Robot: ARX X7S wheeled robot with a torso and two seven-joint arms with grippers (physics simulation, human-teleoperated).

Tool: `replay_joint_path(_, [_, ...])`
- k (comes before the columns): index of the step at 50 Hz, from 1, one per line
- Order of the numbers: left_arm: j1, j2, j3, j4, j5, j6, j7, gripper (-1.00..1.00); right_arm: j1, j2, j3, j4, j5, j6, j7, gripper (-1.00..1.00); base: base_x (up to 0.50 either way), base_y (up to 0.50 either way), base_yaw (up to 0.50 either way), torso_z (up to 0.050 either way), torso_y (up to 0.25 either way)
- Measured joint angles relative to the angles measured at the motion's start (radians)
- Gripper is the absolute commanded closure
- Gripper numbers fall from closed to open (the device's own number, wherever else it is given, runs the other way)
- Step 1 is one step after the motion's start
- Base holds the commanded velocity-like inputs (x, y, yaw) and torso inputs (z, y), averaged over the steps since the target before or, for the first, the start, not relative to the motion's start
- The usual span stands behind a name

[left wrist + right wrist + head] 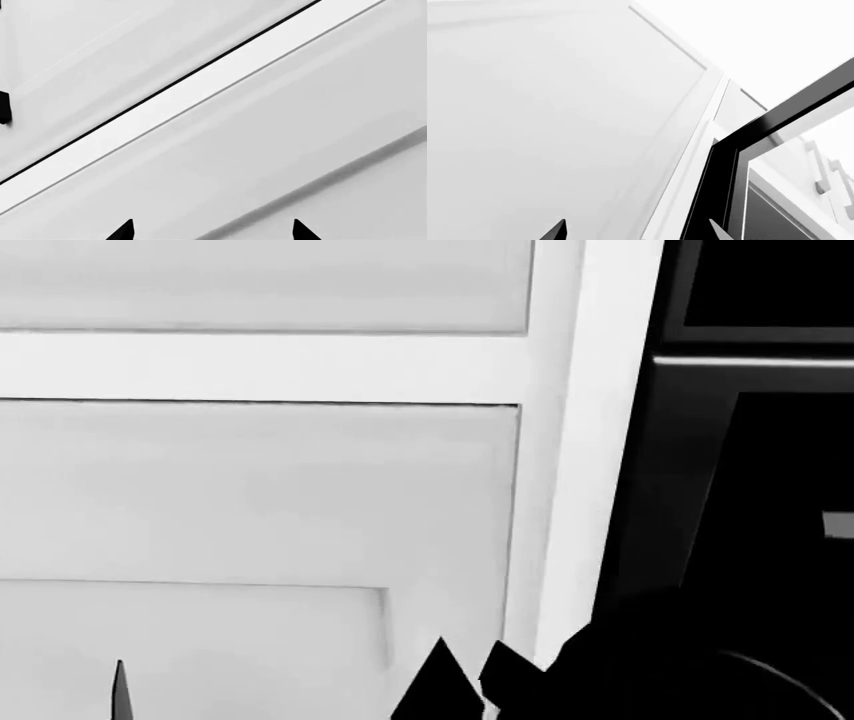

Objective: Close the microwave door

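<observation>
L gripper (213,231) w/ tips spread, holding nothing, faces white panelled cabinet fronts (254,490) only. Black glass-paned microwave door (727,165) stands at abt 1 o'clock of R gripper (637,231), also spread & empty; long edge near upright. R arm nearer, I'd judge. Tight room beside cabinets.

Cabinet panels (254,490) fill head view left; microwave door (747,490) at right, frame post (587,440) between.
</observation>
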Motion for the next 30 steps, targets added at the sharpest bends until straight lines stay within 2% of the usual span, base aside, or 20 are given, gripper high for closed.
replay_joint_path(10, [-0.005,0.0,0.005,0.005,0.002,-0.007,0.004,-1.0,0.062,0.02,0.018,0.052,0.015,-0.003,-0.015,-1.0,0.0,0.0,0.0,0.0,0.0])
replay_joint_path(30, [-0.007,-0.007,0.013,0.004,0.007,-0.006,0.001,-1.0,0.054,0.086,0.148,0.199,0.084,-0.098,0.063,-1.0,0.0,0.0,0.0,0.0,0.0])
